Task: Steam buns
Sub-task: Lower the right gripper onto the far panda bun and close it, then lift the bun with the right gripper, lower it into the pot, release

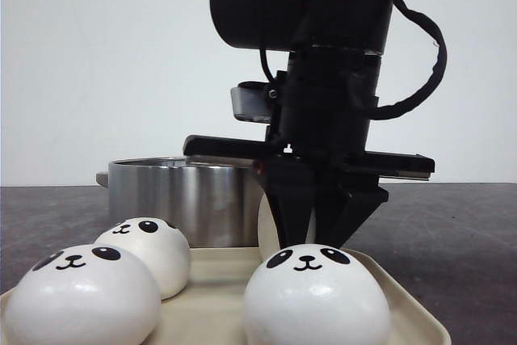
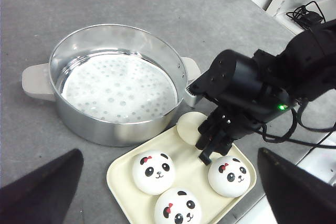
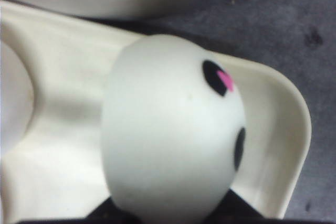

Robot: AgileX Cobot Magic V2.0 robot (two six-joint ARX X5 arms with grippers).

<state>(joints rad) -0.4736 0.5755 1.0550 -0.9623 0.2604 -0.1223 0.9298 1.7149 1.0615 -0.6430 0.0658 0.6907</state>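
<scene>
Three panda buns sit face-up on a cream tray (image 2: 118,174): one at the left (image 2: 153,171), one nearest (image 2: 178,208), one by the right corner (image 2: 229,176). A fourth bun (image 2: 190,127) lies tipped at the tray's pan-side edge, with its black ears and pink bow showing in the right wrist view. My right gripper (image 2: 207,153) points down at the tipped bun. Its fingers stand apart on either side of that bun, which fills the right wrist view (image 3: 168,129). My left gripper (image 2: 169,151) is open and empty, high above the tray.
A steel steamer pot (image 2: 115,82) with a perforated white liner and two handles stands just beyond the tray on the dark grey table (image 2: 157,3). In the front view it (image 1: 186,191) rises behind the buns. A white shelf with cables (image 2: 310,3) is off the table's far side.
</scene>
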